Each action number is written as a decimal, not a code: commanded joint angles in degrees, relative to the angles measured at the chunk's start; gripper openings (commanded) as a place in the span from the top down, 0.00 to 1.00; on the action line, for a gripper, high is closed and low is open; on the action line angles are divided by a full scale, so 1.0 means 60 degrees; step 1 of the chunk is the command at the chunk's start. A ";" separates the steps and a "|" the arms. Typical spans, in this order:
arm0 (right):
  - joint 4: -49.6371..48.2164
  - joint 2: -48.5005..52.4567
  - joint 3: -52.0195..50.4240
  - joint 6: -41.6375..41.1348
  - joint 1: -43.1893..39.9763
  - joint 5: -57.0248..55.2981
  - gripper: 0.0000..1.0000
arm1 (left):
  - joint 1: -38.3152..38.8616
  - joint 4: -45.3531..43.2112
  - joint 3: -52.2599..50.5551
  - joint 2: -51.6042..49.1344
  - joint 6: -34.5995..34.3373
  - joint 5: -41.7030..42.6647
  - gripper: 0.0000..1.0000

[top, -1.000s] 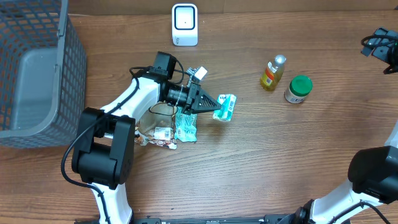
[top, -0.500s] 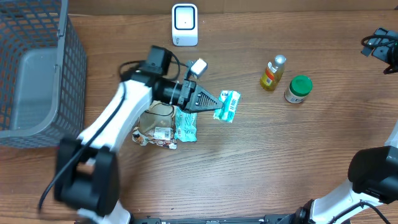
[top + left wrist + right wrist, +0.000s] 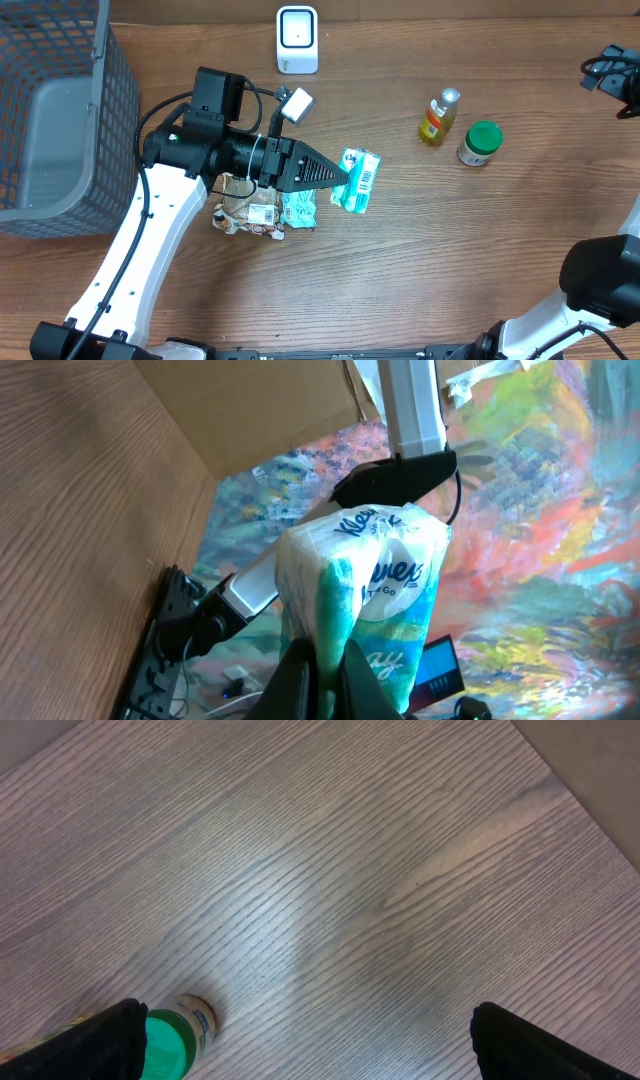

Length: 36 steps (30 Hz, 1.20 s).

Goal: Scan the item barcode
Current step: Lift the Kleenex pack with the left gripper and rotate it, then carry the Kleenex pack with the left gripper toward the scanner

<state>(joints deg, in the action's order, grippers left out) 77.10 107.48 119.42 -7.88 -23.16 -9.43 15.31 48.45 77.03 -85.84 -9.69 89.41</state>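
Observation:
My left gripper (image 3: 338, 179) is shut on a teal and white Kleenex tissue pack (image 3: 358, 180), held in the air over the middle of the table. A barcode shows on the pack's top face (image 3: 366, 177). The left wrist view shows the pack (image 3: 365, 575) pinched by its lower edge between the black fingers (image 3: 290, 680), with the room behind it. The white scanner (image 3: 297, 40) stands at the table's far edge. At the far right my right gripper (image 3: 612, 70) is open and empty, its fingers (image 3: 105, 1038) wide apart above the wood.
A grey mesh basket (image 3: 60, 110) fills the left side. Under the left arm lie a second teal pack (image 3: 298, 208) and a brown packet (image 3: 250, 208). A yellow oil bottle (image 3: 438, 117) and a green-lidded jar (image 3: 480, 143) stand at the right; the jar (image 3: 170, 1042) sits by the right gripper's left finger.
The left arm has risen and drawn back to the left with the tissue pack, which now sits higher and a little nearer the table's front. The right arm has not moved.

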 commanded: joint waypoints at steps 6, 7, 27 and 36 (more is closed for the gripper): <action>-0.0047 -0.0055 0.0084 -0.0044 -0.0011 -0.0069 0.00 | -0.0040 0.0124 0.0080 0.0219 0.0765 -0.0229 0.96; -0.0047 -0.0055 0.0084 -0.0044 -0.0011 -0.0069 0.00 | -0.0029 0.0160 0.0080 0.0219 0.0765 -0.0659 0.96; -0.0047 -0.0055 0.0084 -0.0044 -0.0011 -0.0069 0.00 | 0.2320 0.1617 -0.0033 -0.0018 -0.2823 -1.4233 0.96; -0.0047 -0.0055 0.0084 -0.0044 -0.0011 -0.0069 0.00 | 0.2794 0.1169 0.0652 -0.0025 -0.3180 -1.3511 0.96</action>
<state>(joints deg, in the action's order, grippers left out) 77.08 107.48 119.42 -7.88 -23.16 -9.43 32.47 54.30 77.06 -85.84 -25.98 10.81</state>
